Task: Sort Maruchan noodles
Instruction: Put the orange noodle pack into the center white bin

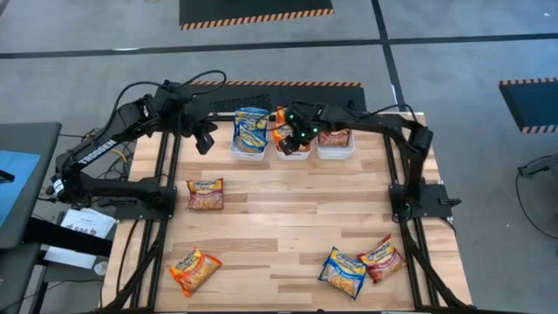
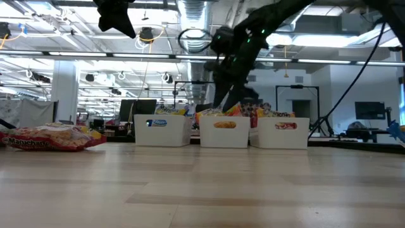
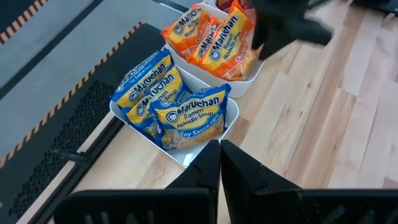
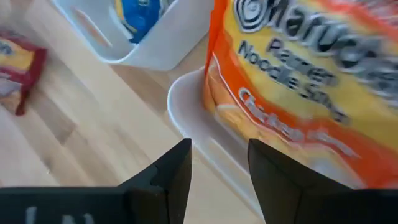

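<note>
Three white trays stand in a row at the table's far edge. The left tray (image 1: 250,148) holds blue Maruchan noodles (image 3: 168,102), the middle tray (image 4: 186,106) orange ones (image 4: 298,81), and the right tray (image 1: 336,148) dark red ones. My right gripper (image 4: 219,168) hovers open over the middle tray's near rim, with nothing between its fingers. My left gripper (image 3: 219,162) hangs shut and empty above the table, beside the blue tray. Four loose packets lie flat on the table: dark red (image 1: 206,194), orange (image 1: 194,270), blue (image 1: 343,272) and dark red (image 1: 382,258).
Bare wood lies in the table's middle, between the trays and the loose packets. Black frame posts (image 1: 166,174) rise at the left and right edges. A black mat (image 3: 56,143) lies beyond the far edge.
</note>
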Robot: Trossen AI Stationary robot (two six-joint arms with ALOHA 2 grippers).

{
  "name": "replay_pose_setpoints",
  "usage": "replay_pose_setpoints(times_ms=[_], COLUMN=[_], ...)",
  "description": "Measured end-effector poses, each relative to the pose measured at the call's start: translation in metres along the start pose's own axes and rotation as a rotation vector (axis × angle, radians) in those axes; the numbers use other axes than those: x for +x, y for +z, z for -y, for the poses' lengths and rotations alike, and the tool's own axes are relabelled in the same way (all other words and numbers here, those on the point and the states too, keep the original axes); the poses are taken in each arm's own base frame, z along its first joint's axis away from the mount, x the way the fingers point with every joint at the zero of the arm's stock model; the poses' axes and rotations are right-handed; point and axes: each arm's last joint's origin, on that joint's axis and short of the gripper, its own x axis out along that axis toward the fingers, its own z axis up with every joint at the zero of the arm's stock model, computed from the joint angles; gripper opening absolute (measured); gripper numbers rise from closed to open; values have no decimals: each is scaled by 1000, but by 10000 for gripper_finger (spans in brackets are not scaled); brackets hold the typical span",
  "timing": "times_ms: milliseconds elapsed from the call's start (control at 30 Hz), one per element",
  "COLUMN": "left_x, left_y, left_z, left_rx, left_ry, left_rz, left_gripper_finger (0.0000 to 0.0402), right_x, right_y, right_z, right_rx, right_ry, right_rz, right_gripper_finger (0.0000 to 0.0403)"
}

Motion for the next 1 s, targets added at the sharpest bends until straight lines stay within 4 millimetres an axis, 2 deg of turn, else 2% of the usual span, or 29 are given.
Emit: replay_pose_setpoints(times_ms=[100, 267, 533, 667, 833, 1000], left_x=[0, 0, 0, 0, 0, 0], left_y=[0, -1, -1, -1, -1, -2], left_z=[0, 0, 0, 0, 0, 0], left_rx=[1, 0, 11, 12, 12, 12], left_ry=[0, -9, -9, -9, -10, -10], left_rz=[-1, -6, -6, -6, -7, -18], left_gripper_finger=[0, 0, 0, 0, 0, 0], right_x=[13, 22, 44, 42, 42, 37], right_y=[-4, -1, 2, 5, 7, 1], right_z=[4, 6, 26, 28, 28, 21], right_rx=[29, 30, 84, 77, 77, 65], right_ry=[-25, -81, -140, -223, -197, -151], right_rz=[-46, -13, -35, 33, 43, -12], right_gripper_finger=[177, 166, 146, 135, 125, 124])
